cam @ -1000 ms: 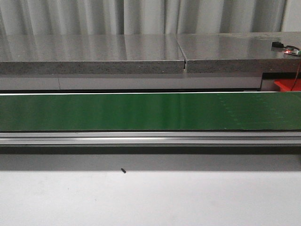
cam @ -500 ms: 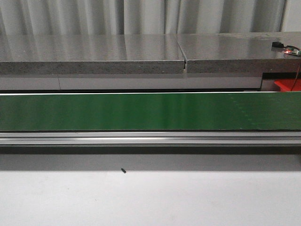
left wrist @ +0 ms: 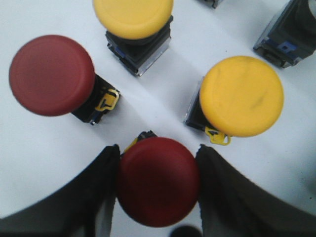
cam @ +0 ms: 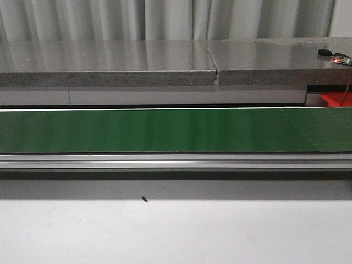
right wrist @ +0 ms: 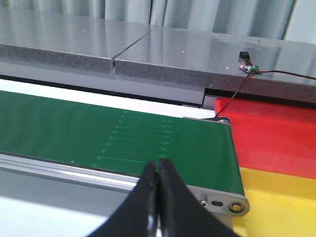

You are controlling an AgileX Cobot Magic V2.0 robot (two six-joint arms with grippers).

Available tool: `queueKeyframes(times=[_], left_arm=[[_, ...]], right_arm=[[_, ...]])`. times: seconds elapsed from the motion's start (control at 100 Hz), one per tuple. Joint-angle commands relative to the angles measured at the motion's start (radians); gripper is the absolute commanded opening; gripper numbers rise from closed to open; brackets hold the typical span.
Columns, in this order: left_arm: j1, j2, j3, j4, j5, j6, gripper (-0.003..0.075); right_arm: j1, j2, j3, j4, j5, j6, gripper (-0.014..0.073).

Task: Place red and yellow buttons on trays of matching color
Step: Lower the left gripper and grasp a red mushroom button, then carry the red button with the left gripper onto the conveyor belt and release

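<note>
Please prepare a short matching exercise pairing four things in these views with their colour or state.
Things:
1. round mushroom-head button between the left gripper's fingers
2. flat conveyor belt
3. right gripper
4. plastic tray nearest the belt's end roller

Colour or state:
A. green
B. shut, holding nothing
C. yellow
D. red

Pairs: 1-D, 2-A, 3-B, 4-C

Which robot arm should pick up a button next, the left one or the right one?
Probably the left. Its gripper already has a red button between its fingers. The right gripper is shut on nothing, over the green belt, with no buttons in its view.
</note>
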Motion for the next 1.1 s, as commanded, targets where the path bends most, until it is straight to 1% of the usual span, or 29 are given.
queueKeyframes(times=[0.0, 0.25, 0.4, 0.56, 0.68, 0.8, 0.9, 1.09], left_arm=[[0.001, -0.038, -0.029, -0.005, -0.007, -0.010, 0.0168], [0.001, -0.099, -0.029, -0.018, 0.049, -0.010, 0.0167], [0.001, -0.200, -0.029, -0.018, 0.084, -0.006, 0.0167], [-0.015, -0.312, -0.038, -0.024, 0.140, 0.035, 0.0167], [-0.060, -0.359, -0.089, -0.027, 0.197, 0.068, 0.0167], [-0.119, -0.364, -0.160, -0.027, 0.252, 0.082, 0.0167], [-0.176, -0.364, -0.199, -0.030, 0.270, 0.107, 0.0167], [-0.272, -0.336, -0.234, -0.034, 0.280, 0.106, 0.0167]], right_arm=[[0.000, -0.019, -0.017, -0.009, -0.081, -0.004, -0.0069], [0.000, -0.019, -0.017, -0.009, -0.081, -0.004, -0.0069], [0.000, -0.019, -0.017, -0.009, -0.081, -0.004, -0.0069], [0.000, -0.019, -0.017, -0.009, -0.081, -0.004, -0.0069], [0.000, -0.019, -0.017, -0.009, -0.081, -0.004, -0.0069], [0.000, -0.019, -0.017, -0.009, -0.081, -0.004, -0.0069], [0.000, -0.019, -0.017, -0.009, -0.081, -0.004, -0.0069], [0.000, -0.019, -0.017, -0.009, -0.081, -0.004, -0.0069]])
